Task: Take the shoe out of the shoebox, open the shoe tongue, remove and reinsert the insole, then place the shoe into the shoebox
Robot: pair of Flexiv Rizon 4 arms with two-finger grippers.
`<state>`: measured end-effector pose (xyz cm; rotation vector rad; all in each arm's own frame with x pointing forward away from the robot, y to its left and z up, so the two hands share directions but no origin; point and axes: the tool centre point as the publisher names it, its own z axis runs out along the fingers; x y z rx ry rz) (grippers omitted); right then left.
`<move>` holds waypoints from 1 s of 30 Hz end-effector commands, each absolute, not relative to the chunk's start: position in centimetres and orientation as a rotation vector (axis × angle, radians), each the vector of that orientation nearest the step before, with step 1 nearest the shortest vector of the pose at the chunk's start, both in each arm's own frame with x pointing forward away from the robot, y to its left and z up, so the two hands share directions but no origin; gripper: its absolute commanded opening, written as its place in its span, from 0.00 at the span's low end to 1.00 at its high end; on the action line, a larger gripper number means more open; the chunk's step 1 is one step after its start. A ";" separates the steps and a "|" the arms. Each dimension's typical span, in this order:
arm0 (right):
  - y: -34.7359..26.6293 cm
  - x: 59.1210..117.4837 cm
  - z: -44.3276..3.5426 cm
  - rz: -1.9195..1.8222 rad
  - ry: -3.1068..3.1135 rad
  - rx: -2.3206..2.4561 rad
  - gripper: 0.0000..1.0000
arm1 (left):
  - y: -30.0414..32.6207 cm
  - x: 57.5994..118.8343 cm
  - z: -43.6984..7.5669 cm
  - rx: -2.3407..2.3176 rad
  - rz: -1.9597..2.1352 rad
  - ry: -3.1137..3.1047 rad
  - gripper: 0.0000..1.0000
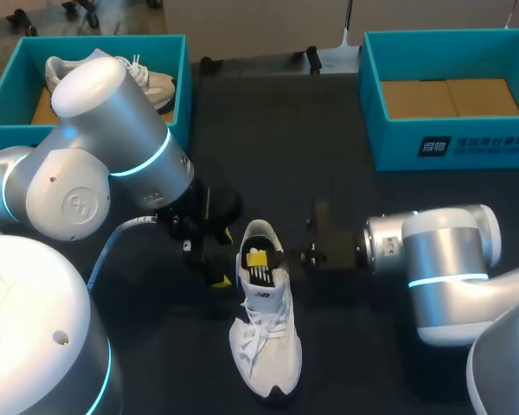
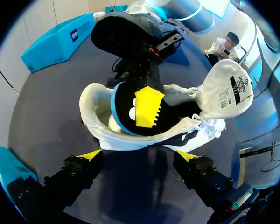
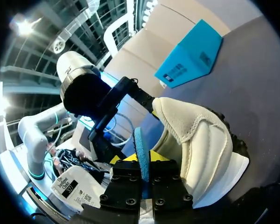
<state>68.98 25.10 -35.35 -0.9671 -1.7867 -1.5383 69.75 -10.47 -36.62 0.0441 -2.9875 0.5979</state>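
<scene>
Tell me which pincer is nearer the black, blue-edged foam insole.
Right. The right pincer is clamped on the insole at the white sneaker's heel opening; the left pincer hangs open beside the sneaker, apart from the insole.

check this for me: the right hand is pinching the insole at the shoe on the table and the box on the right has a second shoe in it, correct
Not quite. The right hand does pinch the insole at the shoe on the table, but the right box holds no shoe. The second shoe lies in the left box, as the head view shows.
</scene>
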 end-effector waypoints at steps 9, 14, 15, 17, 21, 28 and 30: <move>25.1 68.1 -33.7 -1.576 -1.856 -0.949 0.40 | -10.4 69.7 -36.7 0.043 0.598 -2.988 1.00; 25.1 68.8 -33.2 -1.563 -1.891 -0.927 0.40 | -9.9 69.7 -36.3 0.053 0.615 -2.985 1.00; 25.1 68.9 -33.2 -1.560 -1.896 -0.924 0.40 | -9.8 69.7 -36.2 0.057 0.617 -2.987 1.00; 25.0 69.2 -33.1 -1.555 -1.905 -0.917 0.40 | -9.5 69.8 -36.0 0.064 0.622 -2.988 1.00; 24.9 69.6 -33.0 -1.549 -1.918 -0.906 0.40 | -8.9 69.9 -35.6 0.083 0.629 -2.997 1.00; 24.7 69.9 -32.7 -1.542 -1.944 -0.891 0.41 | -7.9 70.1 -35.0 0.085 0.634 -2.999 1.00; 24.5 70.2 -32.5 -1.533 -1.958 -0.889 0.42 | -7.5 70.2 -34.8 0.082 0.639 -2.994 1.00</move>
